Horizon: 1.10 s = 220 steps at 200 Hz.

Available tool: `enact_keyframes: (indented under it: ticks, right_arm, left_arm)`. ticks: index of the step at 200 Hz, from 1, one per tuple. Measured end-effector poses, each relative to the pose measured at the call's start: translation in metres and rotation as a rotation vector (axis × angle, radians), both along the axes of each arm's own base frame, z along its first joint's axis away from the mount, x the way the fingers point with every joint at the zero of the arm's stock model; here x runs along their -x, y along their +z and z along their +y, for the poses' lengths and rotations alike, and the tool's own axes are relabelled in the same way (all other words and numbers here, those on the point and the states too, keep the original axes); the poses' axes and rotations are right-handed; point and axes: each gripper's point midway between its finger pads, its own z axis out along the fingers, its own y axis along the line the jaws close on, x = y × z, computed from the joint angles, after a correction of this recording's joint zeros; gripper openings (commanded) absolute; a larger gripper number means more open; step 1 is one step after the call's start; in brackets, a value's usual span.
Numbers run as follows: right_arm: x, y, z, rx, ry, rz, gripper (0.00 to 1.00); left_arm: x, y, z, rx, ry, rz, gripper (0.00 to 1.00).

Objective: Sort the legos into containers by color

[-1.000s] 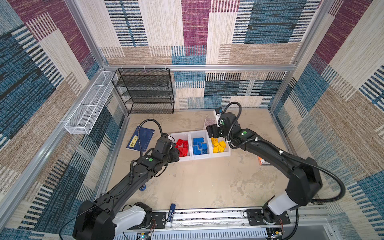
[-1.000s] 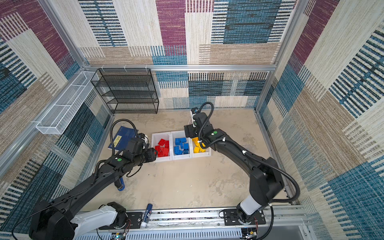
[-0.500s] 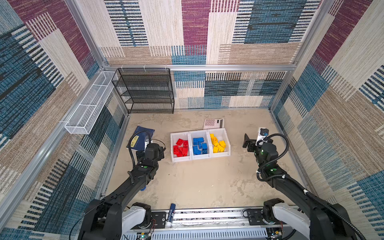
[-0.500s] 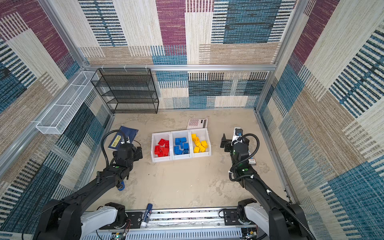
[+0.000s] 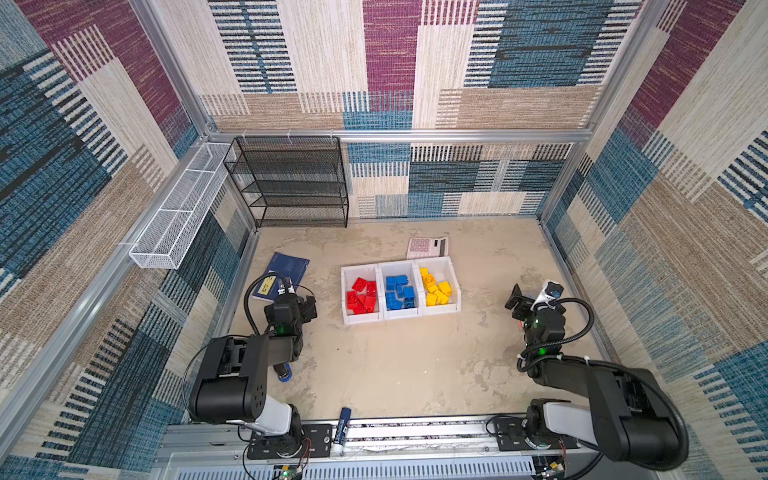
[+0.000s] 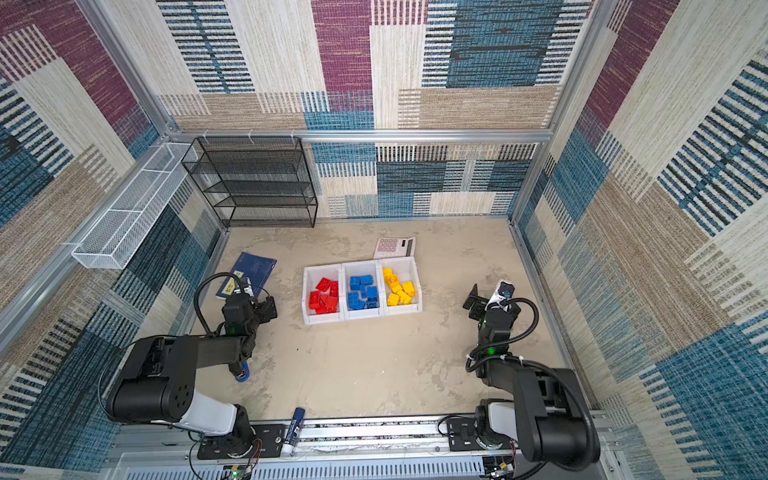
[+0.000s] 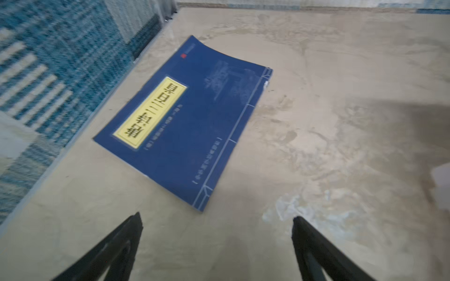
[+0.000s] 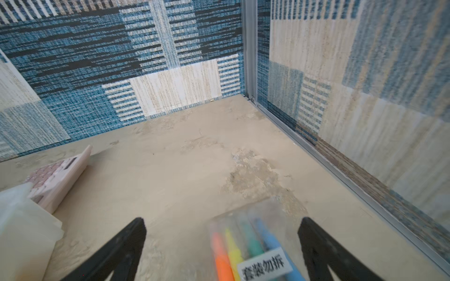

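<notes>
Left hand (image 7: 217,216) spread wide, holding nothing, above the worktop (image 7: 316,121) beside the blue book (image 7: 185,126). Centre: the containers (image 5: 360,319), well clear of both hands, with the legos (image 5: 362,296) inside, sorted red, blue, yellow across the three. Right hand (image 8: 222,219) gapes wide too, empty, over a marker pack (image 8: 250,243).

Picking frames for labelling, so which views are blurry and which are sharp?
Both top views are sharp, legos and containers crisp; left wrist view is motion-smeared, the blue book label readable; right wrist view is blurred too, worst on the marker pack.
</notes>
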Motion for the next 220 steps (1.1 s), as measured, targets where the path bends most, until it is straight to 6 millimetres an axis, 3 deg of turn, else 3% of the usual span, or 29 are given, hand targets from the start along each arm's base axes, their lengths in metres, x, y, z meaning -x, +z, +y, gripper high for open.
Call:
enact_keyframes:
  ticks: [18, 49, 58, 133, 220]
  right_arm:
    - [-0.017, 0.002, 0.009, 0.021, 0.058, -0.023, 1.0]
    - [-0.019, -0.019, 0.031, 0.058, 0.174, 0.012, 1.0]
    - [-0.02, -0.014, 0.033, 0.067, 0.188, -0.015, 1.0]
    - [-0.021, 0.001, 0.038, 0.09, 0.219, -0.072, 1.0]
    - [-0.022, 0.001, 0.038, 0.09, 0.219, -0.074, 1.0]
  left_arm:
    - [-0.011, 0.011, -0.01, 0.024, -0.06, -0.038, 0.98]
    - [-0.013, 0.012, -0.014, 0.032, -0.089, -0.051, 0.98]
    - [-0.013, 0.012, -0.016, 0.034, -0.098, -0.049, 0.99]
    - [-0.014, 0.011, -0.018, 0.035, -0.112, -0.049, 0.98]
    - [-0.014, 0.012, -0.018, 0.035, -0.113, -0.05, 0.98]
